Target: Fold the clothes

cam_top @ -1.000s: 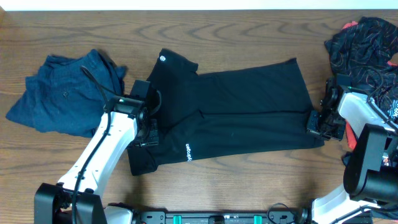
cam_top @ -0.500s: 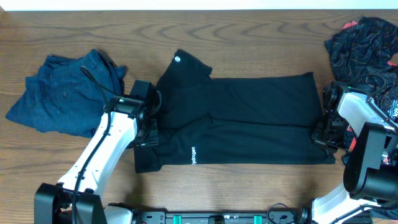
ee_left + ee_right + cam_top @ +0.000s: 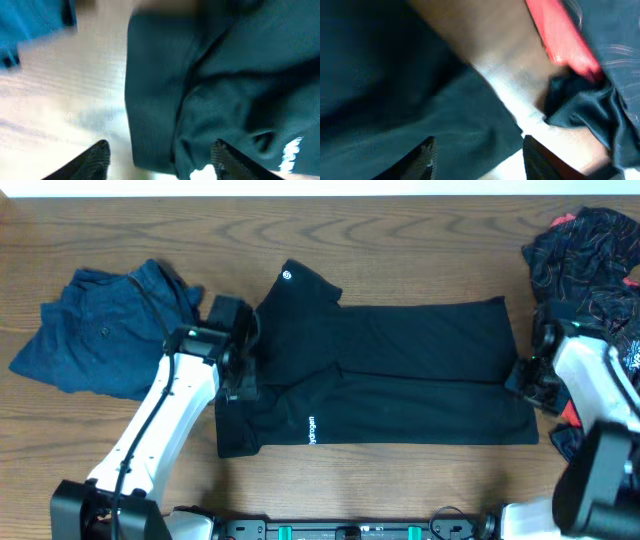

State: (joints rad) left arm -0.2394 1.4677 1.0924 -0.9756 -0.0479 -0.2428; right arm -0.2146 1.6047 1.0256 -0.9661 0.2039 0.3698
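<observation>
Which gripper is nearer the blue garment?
Left. The left gripper sits at the sleeve end of the shirt, just right of the blue garment; the right gripper is at the shirt's opposite end, far to the garment's right.

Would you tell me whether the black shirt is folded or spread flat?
Partly folded: the black shirt lies as a band with a layer edge running along its middle, and one sleeve sticks out at top left.

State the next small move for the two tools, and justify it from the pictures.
Probably lift the left tool and right tool clear: each stands open at one end of the black shirt, which lies folded lengthwise, awaiting the fold of its upper side and sleeve.
</observation>
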